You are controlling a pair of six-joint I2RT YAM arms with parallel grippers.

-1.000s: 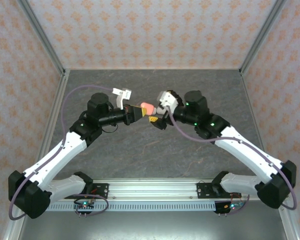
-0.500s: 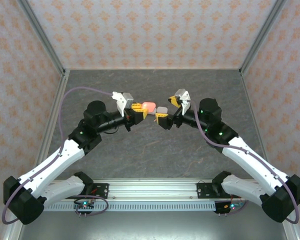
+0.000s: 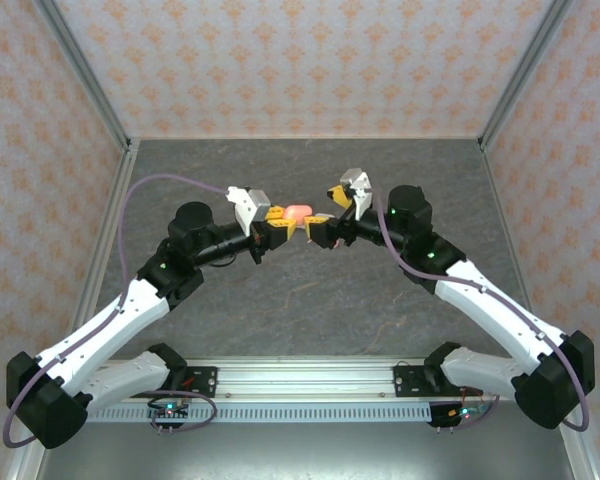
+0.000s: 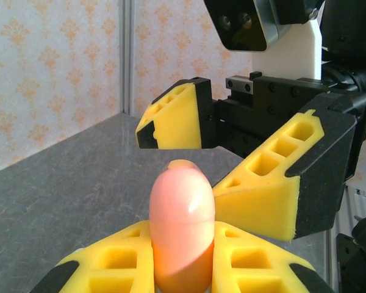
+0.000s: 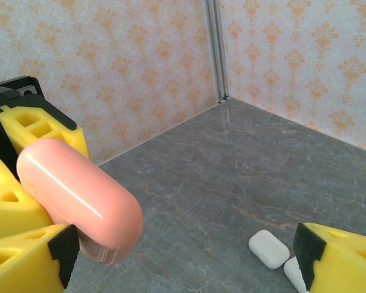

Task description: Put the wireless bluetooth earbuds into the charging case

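Observation:
A pink pebble-shaped charging case [image 4: 182,213] stands lid-closed between the yellow fingers of my left gripper [image 4: 182,250], which is shut on it. From above, the case [image 3: 298,212] hangs over the middle of the table, held by the left gripper [image 3: 286,221]. My right gripper [image 3: 321,213] faces it, open, one yellow finger [image 4: 171,119] on each side of the case's free end. In the right wrist view the case [image 5: 79,198] lies against the left finger of the right gripper [image 5: 183,256]. The earbuds are out of view.
Two white pebble-shaped cases [image 5: 269,248] [image 5: 294,273] lie side by side on the grey stone-patterned tabletop [image 5: 232,171] below the right gripper. Patterned walls with metal corner posts [image 5: 215,49] enclose the table at the back and sides.
The right gripper has turned near the pink case, and its fingers now flank the case's free end. The left gripper has stayed almost in place, still shut on the case.

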